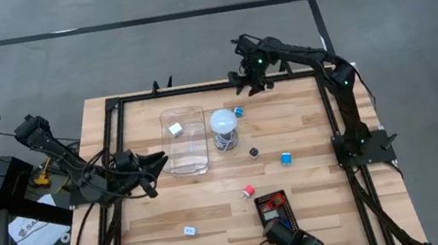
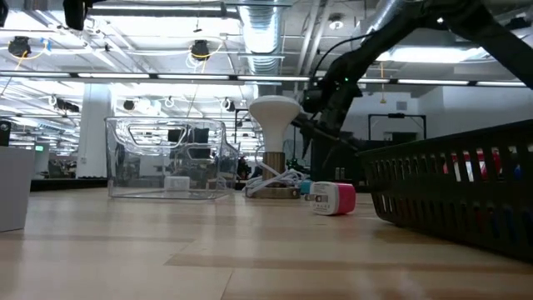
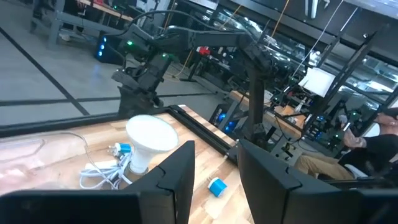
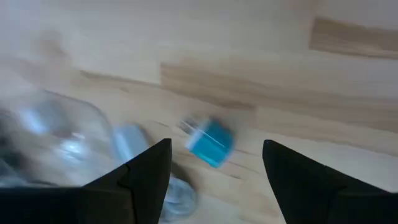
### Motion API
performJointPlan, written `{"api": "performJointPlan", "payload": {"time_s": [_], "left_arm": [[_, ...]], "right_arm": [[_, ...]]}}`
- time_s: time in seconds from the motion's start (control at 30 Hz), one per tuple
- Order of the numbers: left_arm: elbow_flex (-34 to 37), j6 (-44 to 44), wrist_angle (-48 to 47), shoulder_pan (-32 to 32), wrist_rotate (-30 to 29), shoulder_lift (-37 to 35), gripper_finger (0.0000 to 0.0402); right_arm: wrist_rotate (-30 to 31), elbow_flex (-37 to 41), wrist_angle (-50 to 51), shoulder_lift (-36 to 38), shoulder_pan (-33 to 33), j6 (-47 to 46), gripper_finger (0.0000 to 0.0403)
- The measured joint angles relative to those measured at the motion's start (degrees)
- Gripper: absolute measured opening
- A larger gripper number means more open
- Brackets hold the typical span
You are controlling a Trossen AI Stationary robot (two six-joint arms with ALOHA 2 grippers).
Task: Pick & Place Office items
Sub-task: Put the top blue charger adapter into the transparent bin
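Clear plastic box (image 1: 185,140) beside white lamp-like object (image 1: 223,126); black tray (image 1: 276,209) near table edge (image 1: 328,227).

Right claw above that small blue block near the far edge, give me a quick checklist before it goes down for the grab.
1. Right claw open: ok, fingers stand apart.
2. Small blue block between the fingers' line: ok, it sits apart from them on the wood.
3. Right claw empty: ok.
4. Room beside the block: not ok, the white lamp-shaped object with its cable lies close by.
5. Clear plastic box upright: ok.
6. Left claw out of the way: ok, it waits by the box's left side.
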State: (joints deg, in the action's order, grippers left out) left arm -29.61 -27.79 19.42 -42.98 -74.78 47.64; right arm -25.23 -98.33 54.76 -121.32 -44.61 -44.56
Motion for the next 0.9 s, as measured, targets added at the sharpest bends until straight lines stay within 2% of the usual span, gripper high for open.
{"api": "performJointPlan", "payload": {"time_s": [0.17,0.3,0.5,0.57,0.9], "left_arm": [[0.0,5.8,4.9,0.0,0.0,0.0,0.0117],[0.0,11.7,9.8,-0.1,0.0,0.0,0.0117],[0.0,18.3,14.9,-0.1,0.3,0.0,0.0117],[0.0,18.8,15.5,-0.1,0.9,0.0,0.0117],[0.0,18.9,15.6,-0.2,1.1,0.0,0.0117]], "right_arm": [[0.2,-0.1,2.6,0.4,0.4,-9.7,0.0245],[3.8,-0.1,3.3,0.8,2.8,-18.5,0.0245],[7.7,0.1,-1.8,0.6,6.3,-32.0,0.0245],[7.1,0.1,-3.6,0.1,6.2,-34.2,0.0245],[8.8,0.6,0.2,0.1,6.5,-38.2,0.0245]]}}
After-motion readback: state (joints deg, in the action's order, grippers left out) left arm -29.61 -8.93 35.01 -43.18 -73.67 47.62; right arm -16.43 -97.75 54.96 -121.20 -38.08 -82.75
